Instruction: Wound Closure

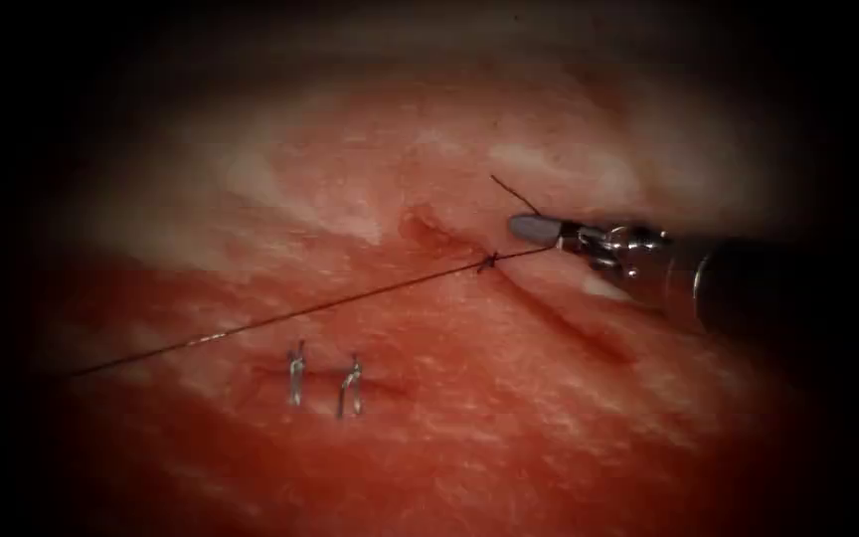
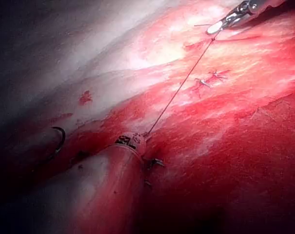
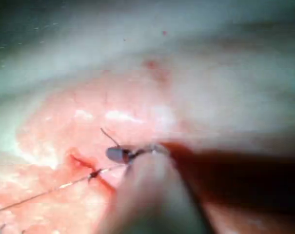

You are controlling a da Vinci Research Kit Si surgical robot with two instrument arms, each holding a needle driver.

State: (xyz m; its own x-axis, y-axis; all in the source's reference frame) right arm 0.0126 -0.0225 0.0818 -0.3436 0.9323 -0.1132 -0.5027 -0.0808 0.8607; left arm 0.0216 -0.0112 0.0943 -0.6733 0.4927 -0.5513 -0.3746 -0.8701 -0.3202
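— Where is passage blocked?
— The tissue (image 1: 509, 418) is crossed by taut thread (image 1: 280, 318) running left from the knot (image 1: 489, 262); two staples (image 1: 322, 383) stand below it.
— And free room?
— Open tissue is left beyond those.

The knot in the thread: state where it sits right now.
In the endoscope view the knot sits on the cut at its upper end, just left of the right tool, which grips the thread.
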